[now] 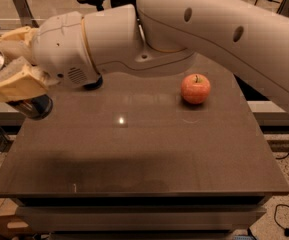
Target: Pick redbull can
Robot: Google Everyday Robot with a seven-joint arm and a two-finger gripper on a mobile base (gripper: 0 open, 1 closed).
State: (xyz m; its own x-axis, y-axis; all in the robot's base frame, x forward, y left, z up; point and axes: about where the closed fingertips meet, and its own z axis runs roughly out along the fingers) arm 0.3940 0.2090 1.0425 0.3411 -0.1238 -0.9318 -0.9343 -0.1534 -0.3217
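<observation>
My gripper point(6, 64) is at the far left of the camera view, above the table's left edge. Its two tan padded fingers point(14, 84) are shut on the redbull can point(34, 106). The can is tilted and lifted off the table. Its shiny silver top shows at the left edge and its dark lower end sticks out below the fingers. The middle of the can is hidden by the pads.
A red apple point(195, 88) sits on the dark brown table point(134, 154) at the back right. My large white arm point(209, 29) spans the top of the view. Floor, metal rails and a chair lie behind the table.
</observation>
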